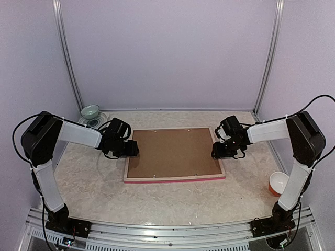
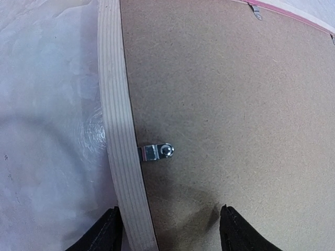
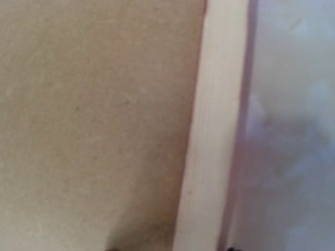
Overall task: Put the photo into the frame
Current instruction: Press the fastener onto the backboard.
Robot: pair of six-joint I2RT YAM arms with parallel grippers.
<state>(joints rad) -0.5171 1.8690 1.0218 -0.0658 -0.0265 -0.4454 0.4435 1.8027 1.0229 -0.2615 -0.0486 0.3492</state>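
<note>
The frame (image 1: 175,179) lies face down on the table, its pale wood back up and a pink edge showing along the near side. A brown backing board (image 1: 172,151) fills it. The photo is hidden. My left gripper (image 1: 131,150) is open at the frame's left rail (image 2: 118,104), one finger outside the rail and the other over the backing board (image 2: 235,104). A metal turn clip (image 2: 157,151) sits just ahead of the left gripper (image 2: 170,230). My right gripper (image 1: 217,151) hangs low over the right rail (image 3: 214,104), only its tips showing, spread wider than the rail.
A green bowl (image 1: 90,112) stands at the back left corner. An orange and white cup (image 1: 278,183) stands near the right arm's base. A second clip (image 2: 255,10) sits on the frame's far rail. Purple walls enclose the table.
</note>
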